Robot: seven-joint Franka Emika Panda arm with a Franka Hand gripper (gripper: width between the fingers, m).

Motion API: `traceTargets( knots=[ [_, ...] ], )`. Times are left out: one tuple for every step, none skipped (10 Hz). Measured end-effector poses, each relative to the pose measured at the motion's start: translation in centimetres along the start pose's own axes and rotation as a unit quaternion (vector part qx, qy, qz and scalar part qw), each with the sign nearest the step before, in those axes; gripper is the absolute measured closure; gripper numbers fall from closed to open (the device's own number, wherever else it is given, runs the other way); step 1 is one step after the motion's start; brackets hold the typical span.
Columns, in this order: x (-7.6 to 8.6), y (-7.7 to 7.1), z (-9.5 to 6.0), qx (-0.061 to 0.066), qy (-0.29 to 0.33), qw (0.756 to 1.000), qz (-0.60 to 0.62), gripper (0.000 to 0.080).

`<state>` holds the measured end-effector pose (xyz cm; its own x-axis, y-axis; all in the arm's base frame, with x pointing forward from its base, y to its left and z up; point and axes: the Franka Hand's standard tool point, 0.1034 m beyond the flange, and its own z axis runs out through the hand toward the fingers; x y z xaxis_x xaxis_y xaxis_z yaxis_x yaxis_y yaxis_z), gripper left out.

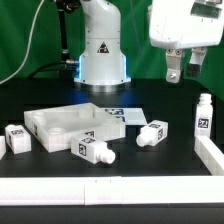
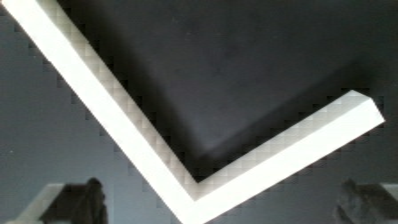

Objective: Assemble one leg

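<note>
White plastic parts are lying scattered over the black table [image 1: 150, 165]. The gripper [image 1: 183, 68] is hanging high over the table's edge on the exterior view's right, its fingers [image 1: 172, 72] spread apart and gripping nothing. In the wrist view the gripper [image 2: 222, 203] is showing only its dark fingertips [image 2: 71, 200], one on either side of a white corner fence [image 2: 125, 110] lying on the table beneath.

The upright leg [image 1: 204, 114] is standing on end close to that same edge, just behind the far end of the corner fence [image 1: 212, 152]. A second leg [image 1: 152, 133] is lying on its side toward the middle of the table. A third leg [image 1: 91, 150] is lying just in front of the tabletop [image 1: 60, 125], toward the front edge. A fourth leg [image 1: 14, 139] is sitting by the edge on the exterior view's left. The marker board [image 1: 128, 113] is lying flat behind the tabletop's corner.
</note>
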<state>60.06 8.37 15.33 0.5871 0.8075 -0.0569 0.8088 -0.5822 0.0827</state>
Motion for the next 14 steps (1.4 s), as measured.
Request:
traceTargets(
  knots=[
    [0.0, 0.0, 0.0, 0.0, 0.0, 1.0, 0.0, 0.015],
    [0.0, 0.0, 0.0, 0.0, 0.0, 1.0, 0.0, 0.015],
    [0.0, 0.0, 0.0, 0.0, 0.0, 1.0, 0.001, 0.015],
    [0.0, 0.0, 0.0, 0.0, 0.001, 1.0, 0.001, 0.015],
    [0.0, 0.0, 0.0, 0.0, 0.0, 1.0, 0.001, 0.015],
    [0.0, 0.0, 0.0, 0.001, 0.001, 1.0, 0.001, 0.015],
    [-0.2, 0.2, 0.0, 0.002, 0.001, 1.0, 0.004, 0.015],
    [-1.2, 1.0, -0.1, 0.005, -0.001, 1.0, 0.016, 0.015],
    [-2.4, 2.1, 0.2, 0.008, -0.003, 1.0, 0.024, 0.015],
    [-3.5, 2.8, 0.6, 0.009, -0.006, 0.999, 0.033, 0.015],
    [-4.6, 3.6, 1.1, 0.008, -0.007, 0.999, 0.034, 0.015],
    [-6.1, 4.5, 1.8, 0.009, -0.009, 1.0, 0.024, 0.015],
    [-7.2, 5.3, 2.6, 0.013, -0.008, 1.0, 0.025, 0.015],
    [-7.1, 5.2, 2.5, 0.013, -0.008, 0.999, 0.028, 0.015]
  ],
)
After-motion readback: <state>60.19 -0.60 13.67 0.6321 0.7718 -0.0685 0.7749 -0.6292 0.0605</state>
